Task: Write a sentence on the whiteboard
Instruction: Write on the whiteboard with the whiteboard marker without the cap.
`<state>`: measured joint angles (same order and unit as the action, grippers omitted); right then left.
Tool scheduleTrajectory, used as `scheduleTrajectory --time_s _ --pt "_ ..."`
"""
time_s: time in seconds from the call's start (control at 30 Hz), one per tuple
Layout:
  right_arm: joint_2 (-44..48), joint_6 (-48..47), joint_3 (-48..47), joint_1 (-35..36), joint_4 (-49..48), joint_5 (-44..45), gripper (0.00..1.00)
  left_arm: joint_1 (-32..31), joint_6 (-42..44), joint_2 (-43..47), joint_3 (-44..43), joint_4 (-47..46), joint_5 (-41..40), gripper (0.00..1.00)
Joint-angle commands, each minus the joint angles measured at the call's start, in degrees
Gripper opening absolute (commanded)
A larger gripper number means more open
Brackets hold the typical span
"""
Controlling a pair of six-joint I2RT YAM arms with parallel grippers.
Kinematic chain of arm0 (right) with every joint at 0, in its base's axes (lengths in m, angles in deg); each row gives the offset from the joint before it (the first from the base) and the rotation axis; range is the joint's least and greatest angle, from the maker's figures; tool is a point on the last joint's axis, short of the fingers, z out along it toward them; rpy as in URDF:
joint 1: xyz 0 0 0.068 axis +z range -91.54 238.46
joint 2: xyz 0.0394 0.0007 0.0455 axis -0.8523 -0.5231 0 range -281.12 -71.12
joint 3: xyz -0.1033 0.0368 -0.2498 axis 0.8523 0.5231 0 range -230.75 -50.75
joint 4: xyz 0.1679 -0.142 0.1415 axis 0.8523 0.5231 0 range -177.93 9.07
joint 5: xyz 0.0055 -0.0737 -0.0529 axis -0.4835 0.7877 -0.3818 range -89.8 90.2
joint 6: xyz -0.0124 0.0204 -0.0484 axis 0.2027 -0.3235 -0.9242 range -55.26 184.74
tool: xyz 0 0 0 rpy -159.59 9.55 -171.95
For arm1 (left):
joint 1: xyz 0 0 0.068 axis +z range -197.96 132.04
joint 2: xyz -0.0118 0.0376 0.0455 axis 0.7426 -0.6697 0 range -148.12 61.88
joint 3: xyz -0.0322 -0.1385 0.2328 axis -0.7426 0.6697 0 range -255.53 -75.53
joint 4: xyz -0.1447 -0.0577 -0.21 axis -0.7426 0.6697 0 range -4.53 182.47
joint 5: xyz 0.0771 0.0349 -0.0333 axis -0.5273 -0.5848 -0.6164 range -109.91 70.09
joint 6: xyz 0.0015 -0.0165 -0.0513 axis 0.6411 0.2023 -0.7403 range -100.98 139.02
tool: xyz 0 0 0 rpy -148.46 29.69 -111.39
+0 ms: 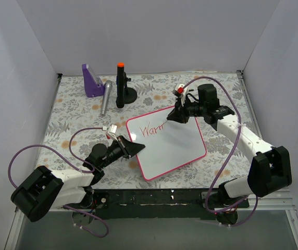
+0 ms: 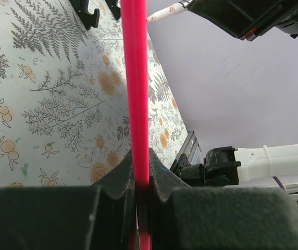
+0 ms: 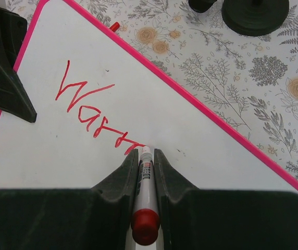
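The whiteboard (image 1: 172, 148), glossy white with a pink frame, lies tilted on the floral table. Red handwritten letters of the sentence (image 1: 150, 129) run along its upper left, reading "War" plus further strokes (image 3: 89, 107). My right gripper (image 3: 146, 153) is shut on a white marker with a red end cap (image 3: 145, 179), and the marker's tip touches the board (image 3: 201, 130) at the end of the last stroke. My left gripper (image 1: 137, 148) is shut on the board's left edge, and in the left wrist view the pink frame (image 2: 137, 88) runs up from between its jaws (image 2: 141, 159).
At the back left stand a purple wedge-shaped holder (image 1: 91, 80), a grey cylinder lying flat (image 1: 106, 97) and a black stand with an orange-tipped post (image 1: 121, 83). White walls close in three sides. The right arm's purple cable loops over the table (image 1: 232, 112).
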<state>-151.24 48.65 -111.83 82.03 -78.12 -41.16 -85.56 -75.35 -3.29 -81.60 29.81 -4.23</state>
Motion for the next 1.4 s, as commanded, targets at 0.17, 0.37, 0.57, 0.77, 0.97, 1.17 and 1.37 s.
scheduleTrajectory --time_s 0.17,0.37,0.57,0.77,0.97,1.17,1.37 --pt "-0.4 -0.7 -1.3 -1.2 -0.1 0.2 0.01 -0.5 2.3 2.0 -0.8 -6.5 2.2 0.0" --pt "1.4 -3.8 0.8 -1.2 3.6 -1.4 0.01 -0.5 2.3 2.1 -0.7 -6.4 2.0 0.0" --pt "3.5 -4.2 2.7 -1.2 4.5 -1.6 0.01 -0.5 2.4 1.7 -0.7 -6.7 2.0 0.0" --pt "3.8 -4.3 1.7 -1.2 5.2 -1.1 0.01 -0.5 2.3 1.9 -0.6 -6.7 2.0 0.0" --pt "4.6 -2.2 -4.4 -1.5 7.0 -4.9 0.01 -0.5 2.5 2.1 -0.6 -6.3 2.1 0.0" --pt "7.0 -1.6 -5.5 -1.9 6.8 -5.7 0.01 -0.5 2.8 2.5 -0.5 -6.0 2.0 0.0" --pt "9.9 -1.9 -1.9 -2.9 4.5 -6.8 0.01 -0.4 3.2 2.9 -0.3 -5.7 2.2 0.0"
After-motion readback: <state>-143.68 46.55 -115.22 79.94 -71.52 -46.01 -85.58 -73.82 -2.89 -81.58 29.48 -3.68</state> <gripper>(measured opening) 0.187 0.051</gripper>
